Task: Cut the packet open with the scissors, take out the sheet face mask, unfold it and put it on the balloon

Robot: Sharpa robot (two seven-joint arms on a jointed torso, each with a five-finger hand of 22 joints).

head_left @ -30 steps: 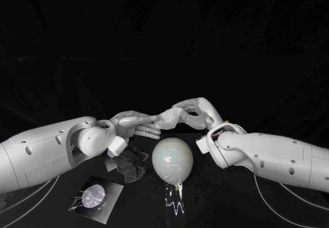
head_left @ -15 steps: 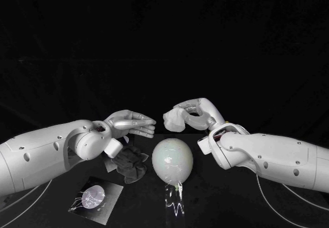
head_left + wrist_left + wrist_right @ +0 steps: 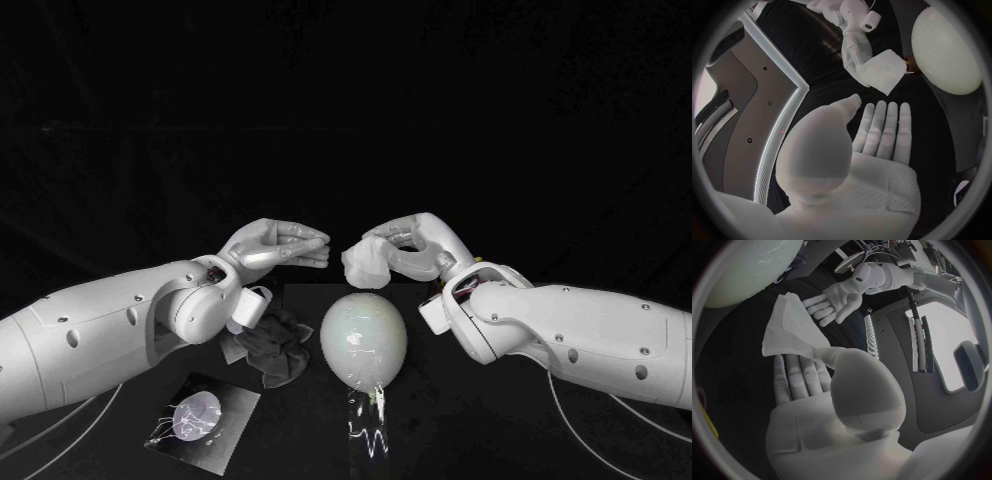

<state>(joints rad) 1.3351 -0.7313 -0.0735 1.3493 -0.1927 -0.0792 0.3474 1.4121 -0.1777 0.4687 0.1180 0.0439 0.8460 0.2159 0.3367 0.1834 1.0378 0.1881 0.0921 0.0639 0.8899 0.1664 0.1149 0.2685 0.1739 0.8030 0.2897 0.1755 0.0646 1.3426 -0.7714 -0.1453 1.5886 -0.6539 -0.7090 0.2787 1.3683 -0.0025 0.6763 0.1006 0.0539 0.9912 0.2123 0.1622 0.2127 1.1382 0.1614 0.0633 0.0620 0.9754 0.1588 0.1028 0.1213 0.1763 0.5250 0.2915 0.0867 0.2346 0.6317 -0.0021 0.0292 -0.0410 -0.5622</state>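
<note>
My right hand [image 3: 408, 243] pinches a folded white sheet face mask [image 3: 364, 262] just above the far end of the pale balloon [image 3: 364, 338], which lies on the table's middle. In the right wrist view the mask [image 3: 792, 327] hangs between that hand's thumb and fingers [image 3: 801, 372]. My left hand [image 3: 277, 246] hovers a short gap to the left of the mask, holding nothing. In the left wrist view its fingers [image 3: 882, 132] lie stretched out, facing the mask [image 3: 882, 72] and the balloon [image 3: 948, 50]. The dark packet [image 3: 199, 410] lies flat at the front left.
A dark crumpled cloth [image 3: 270, 347] lies between the left forearm and the balloon. A clear glinting piece [image 3: 369, 425] sits at the balloon's near end. Both white forearms flank the balloon closely on the black table.
The two hands were together at the mask a second ago. My left hand has let go and drawn back to the left; the mask stays in my right hand.
</note>
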